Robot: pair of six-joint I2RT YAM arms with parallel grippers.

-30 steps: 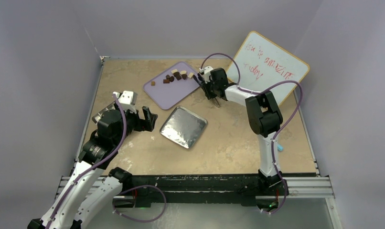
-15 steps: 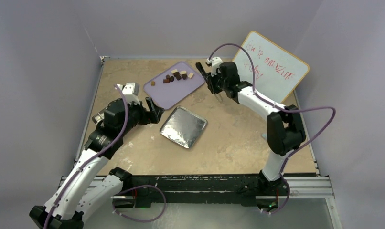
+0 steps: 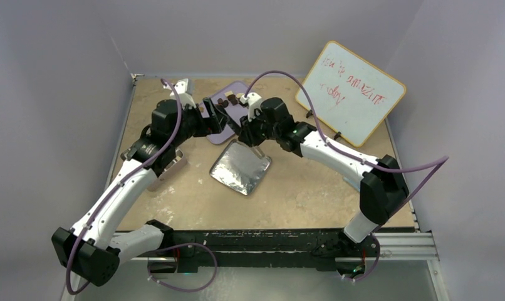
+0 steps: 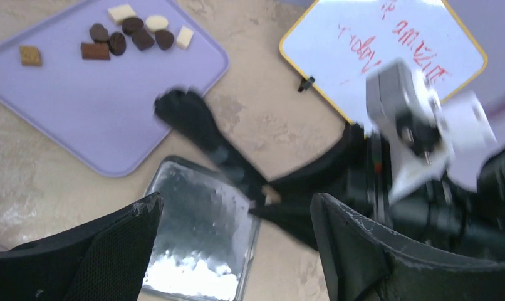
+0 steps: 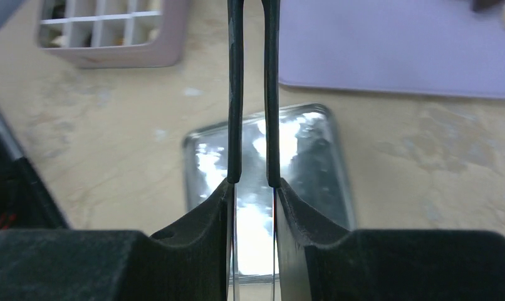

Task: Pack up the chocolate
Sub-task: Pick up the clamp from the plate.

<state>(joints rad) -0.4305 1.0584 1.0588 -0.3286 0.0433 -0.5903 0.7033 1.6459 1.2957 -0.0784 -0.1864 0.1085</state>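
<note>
Fingers of the right gripper (image 5: 252,19) stand narrow, a slim gap suited to tiny lumps, but they hold black tongs whose tips run out of that wrist's view, so I cannot tell whether they pinch one. Those of the left gripper (image 4: 234,207) spread wide and empty above the lilac tray, probably waiting to assist. Meanwhile the chocolate (image 4: 131,34) lies clustered at the far end of the lilac tray (image 4: 112,106), not yet packed.
</note>
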